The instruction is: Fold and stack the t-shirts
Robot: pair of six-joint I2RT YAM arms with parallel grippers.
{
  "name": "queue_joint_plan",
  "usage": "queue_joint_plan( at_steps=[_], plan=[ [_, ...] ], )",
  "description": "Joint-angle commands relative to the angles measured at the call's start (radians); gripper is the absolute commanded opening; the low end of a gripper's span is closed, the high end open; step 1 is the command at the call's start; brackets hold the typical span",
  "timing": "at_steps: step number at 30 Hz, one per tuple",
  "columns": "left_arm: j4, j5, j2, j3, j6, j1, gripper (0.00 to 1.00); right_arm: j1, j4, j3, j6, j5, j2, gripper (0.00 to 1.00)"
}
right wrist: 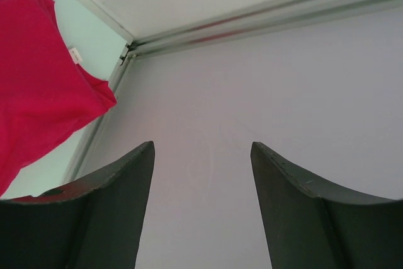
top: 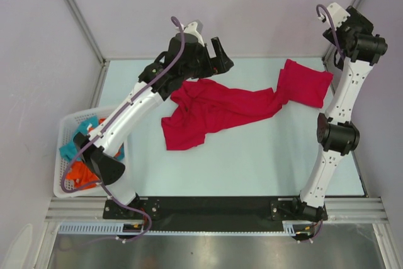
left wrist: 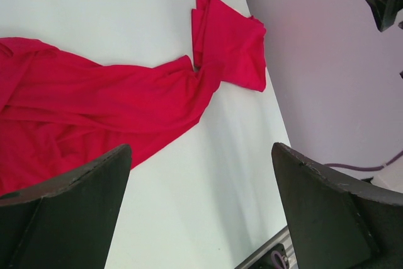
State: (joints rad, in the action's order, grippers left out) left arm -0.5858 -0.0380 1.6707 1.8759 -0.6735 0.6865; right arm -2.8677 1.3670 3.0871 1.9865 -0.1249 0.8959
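The left hand (top: pixel 220 58) hangs empty with its fingers spread wide, near the far-left end of the t-shirts (top: pixel 214 108). They lie crumpled across the surface (top: pixel 252 162), reaching its far right corner. The right hand (right wrist: pixel 201 212), fingers apart and gripping nothing, faces the wall (right wrist: pixel 252 92) beside that corner.

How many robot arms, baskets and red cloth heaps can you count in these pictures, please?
Arms: 2 (left arm, right arm)
Baskets: 1 (white basket)
Red cloth heaps: 1 (red cloth heap; shirts inside uncountable)
Total: 4
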Motion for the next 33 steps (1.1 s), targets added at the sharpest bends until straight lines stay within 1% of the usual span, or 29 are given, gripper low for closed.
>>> queue_joint_plan(
  at_steps=[1, 3, 6, 7, 9, 11, 12, 13, 15, 16, 19, 20, 22, 26, 28, 29, 30, 31, 32, 33],
  plan=[
    [0.021, 0.009, 0.009, 0.055, -0.005, 0.015, 0.98, 0.082, 0.310, -0.004, 0.853, -0.127, -0.032, 0.66],
    [0.024, 0.007, 0.015, 0.058, -0.005, 0.016, 0.98, 0.117, 0.310, -0.004, 0.856, -0.156, -0.034, 0.63],
    [0.018, 0.007, 0.027, 0.071, -0.006, 0.021, 0.98, 0.149, 0.305, -0.004, 0.853, -0.180, -0.023, 0.61],
    [0.018, 0.004, 0.027, 0.075, -0.006, 0.022, 0.98, 0.156, 0.305, -0.004, 0.853, -0.194, -0.020, 0.59],
    [0.017, 0.004, 0.037, 0.081, -0.009, 0.027, 0.98, 0.165, 0.303, -0.004, 0.853, -0.226, -0.014, 0.57],
    [0.017, 0.003, 0.041, 0.088, -0.009, 0.031, 0.98, 0.165, 0.303, -0.004, 0.853, -0.255, -0.009, 0.50],
    [0.017, 0.001, 0.043, 0.086, -0.009, 0.033, 0.98, 0.163, 0.302, -0.004, 0.853, -0.295, -0.009, 0.47],
    [0.014, 0.003, 0.044, 0.088, -0.009, 0.034, 0.98, 0.159, 0.302, -0.004, 0.853, -0.320, -0.008, 0.40],
    [0.011, -0.005, 0.043, 0.089, -0.009, 0.038, 0.98, 0.147, 0.302, -0.004, 0.853, -0.373, -0.012, 0.33],
    [0.007, -0.007, 0.043, 0.091, -0.008, 0.038, 0.98, 0.130, 0.300, -0.004, 0.853, -0.386, -0.014, 0.27],
    [0.000, -0.013, 0.038, 0.103, -0.005, 0.039, 0.98, 0.105, 0.300, -0.004, 0.851, -0.446, -0.003, 0.23],
    [-0.003, -0.014, 0.040, 0.106, -0.001, 0.039, 0.98, 0.094, 0.299, -0.004, 0.851, -0.468, 0.006, 0.20],
    [-0.016, -0.022, 0.037, 0.118, 0.003, 0.041, 0.98, 0.085, 0.297, -0.004, 0.851, -0.567, 0.024, 0.15],
    [-0.020, -0.030, 0.034, 0.115, 0.006, 0.039, 0.98, 0.042, 0.297, -0.005, 0.851, -0.688, 0.099, 0.15],
    [-0.020, -0.028, 0.034, 0.112, 0.006, 0.041, 0.98, 0.019, 0.297, -0.004, 0.850, -0.790, 0.126, 0.15],
    [-0.022, -0.028, 0.032, 0.109, 0.006, 0.039, 0.98, 0.013, 0.297, -0.004, 0.850, -0.838, 0.139, 0.10],
    [-0.022, -0.026, 0.032, 0.108, 0.006, 0.039, 0.98, -0.002, 0.297, -0.004, 0.850, -0.926, 0.167, 0.09],
    [-0.023, -0.030, 0.031, 0.106, 0.006, 0.041, 0.98, -0.008, 0.299, -0.004, 0.850, -0.970, 0.181, 0.04],
    [-0.023, -0.031, 0.026, 0.106, 0.009, 0.041, 0.98, -0.018, 0.297, -0.004, 0.850, -1.051, 0.195, 0.04],
    [-0.026, -0.034, 0.023, 0.104, 0.011, 0.041, 0.98, -0.039, 0.297, -0.004, 0.850, -1.091, 0.218, 0.05]
  ],
)
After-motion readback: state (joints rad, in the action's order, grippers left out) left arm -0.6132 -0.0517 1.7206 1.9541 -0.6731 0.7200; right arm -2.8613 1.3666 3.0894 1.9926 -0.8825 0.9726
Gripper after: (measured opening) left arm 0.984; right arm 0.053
